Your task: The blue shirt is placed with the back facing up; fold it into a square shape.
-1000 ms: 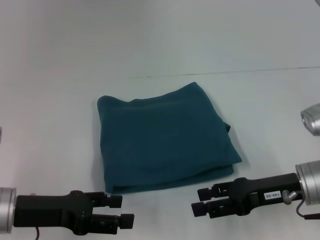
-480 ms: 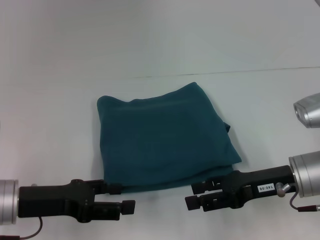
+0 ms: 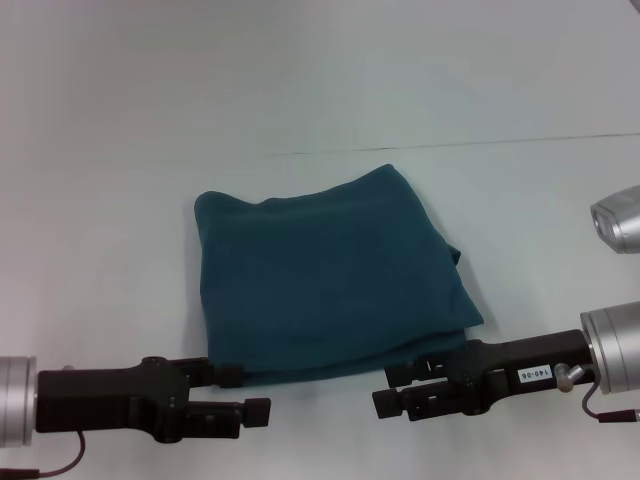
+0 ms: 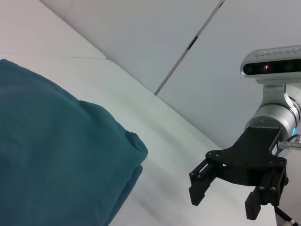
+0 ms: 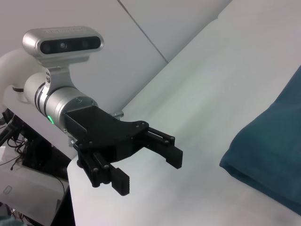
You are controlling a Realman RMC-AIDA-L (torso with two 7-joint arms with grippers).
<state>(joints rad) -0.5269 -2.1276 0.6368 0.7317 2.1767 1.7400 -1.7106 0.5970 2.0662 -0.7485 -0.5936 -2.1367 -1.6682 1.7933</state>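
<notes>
The blue shirt lies folded into a rough square in the middle of the white table, plain side up, with layered edges showing along its near side. My left gripper hovers open just in front of the near left corner, nothing between its fingers. Near the near right corner my right gripper is open and empty too. The left wrist view shows the shirt's rounded corner and the right gripper beyond it. The right wrist view shows the shirt's edge and the left gripper.
A thin seam crosses the white table behind the shirt. A silver arm segment juts in at the right edge. Bare tabletop surrounds the shirt on all sides.
Both grippers have moved a little forward toward the shirt's near edge, the right one also slightly leftward. The shirt has not moved.
</notes>
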